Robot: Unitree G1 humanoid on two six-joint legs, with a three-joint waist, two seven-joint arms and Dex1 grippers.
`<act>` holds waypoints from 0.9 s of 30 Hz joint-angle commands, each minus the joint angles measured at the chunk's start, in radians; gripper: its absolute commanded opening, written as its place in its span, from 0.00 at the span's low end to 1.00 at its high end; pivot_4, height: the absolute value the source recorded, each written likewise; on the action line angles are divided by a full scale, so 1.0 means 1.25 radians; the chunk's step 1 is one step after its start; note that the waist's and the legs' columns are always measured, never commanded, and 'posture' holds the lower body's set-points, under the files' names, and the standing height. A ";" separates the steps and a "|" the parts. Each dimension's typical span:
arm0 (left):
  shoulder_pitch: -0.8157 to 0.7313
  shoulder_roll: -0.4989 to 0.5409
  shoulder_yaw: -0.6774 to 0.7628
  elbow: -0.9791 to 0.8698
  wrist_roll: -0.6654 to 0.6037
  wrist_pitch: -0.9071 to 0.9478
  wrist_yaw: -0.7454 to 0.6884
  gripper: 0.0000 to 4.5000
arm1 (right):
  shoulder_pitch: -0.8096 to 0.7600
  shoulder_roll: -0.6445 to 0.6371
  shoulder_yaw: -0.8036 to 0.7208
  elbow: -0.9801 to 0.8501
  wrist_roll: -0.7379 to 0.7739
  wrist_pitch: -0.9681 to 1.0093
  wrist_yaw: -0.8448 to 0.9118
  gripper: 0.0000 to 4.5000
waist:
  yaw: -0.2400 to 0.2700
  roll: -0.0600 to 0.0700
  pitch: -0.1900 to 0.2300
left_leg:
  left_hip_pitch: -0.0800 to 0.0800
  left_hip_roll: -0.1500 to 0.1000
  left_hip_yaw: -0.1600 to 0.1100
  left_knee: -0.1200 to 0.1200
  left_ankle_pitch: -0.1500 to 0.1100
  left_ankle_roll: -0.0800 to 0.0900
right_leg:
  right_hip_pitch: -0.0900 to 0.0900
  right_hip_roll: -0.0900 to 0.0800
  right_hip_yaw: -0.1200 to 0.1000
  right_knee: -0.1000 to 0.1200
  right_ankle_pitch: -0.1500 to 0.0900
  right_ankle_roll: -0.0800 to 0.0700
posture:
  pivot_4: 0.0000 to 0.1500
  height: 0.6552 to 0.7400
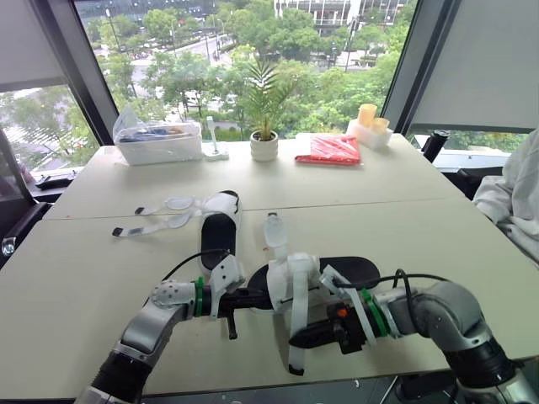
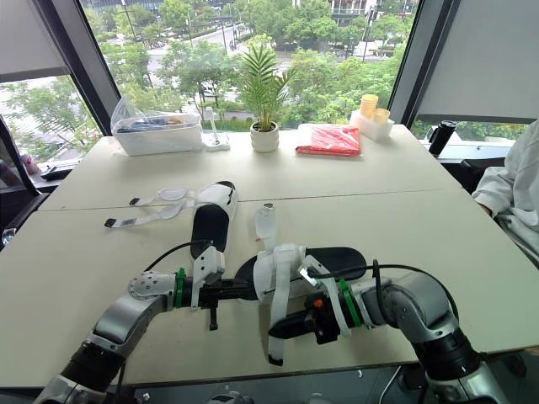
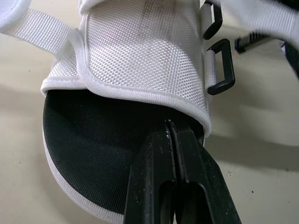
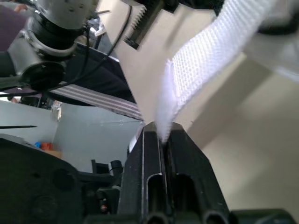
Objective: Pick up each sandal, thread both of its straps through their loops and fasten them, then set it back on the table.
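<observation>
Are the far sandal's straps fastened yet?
No, the straps of the far sandal lie unfastened, spread flat on the table to its left.

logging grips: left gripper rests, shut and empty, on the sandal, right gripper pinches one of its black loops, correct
Not quite: the right gripper is shut on a white strap of the sandal, as the right wrist view shows. The left gripper does rest, shut and empty, on the sandal.

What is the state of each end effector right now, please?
Left end effector: closed empty, resting on the insole of the black-and-white mesh sandal.
Right end effector: closed on that sandal's white woven strap.
</observation>
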 commanded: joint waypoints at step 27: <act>0.017 0.001 -0.020 -0.005 0.011 -0.014 0.013 0.00 | -0.480 -0.056 0.293 0.674 -0.451 -0.518 0.469 0.00 | -0.001 0.000 0.000 | 0.000 -0.001 0.001 0.000 -0.001 0.001 | 0.000 0.000 0.000 -0.001 0.001 0.001 | 1.00 1.00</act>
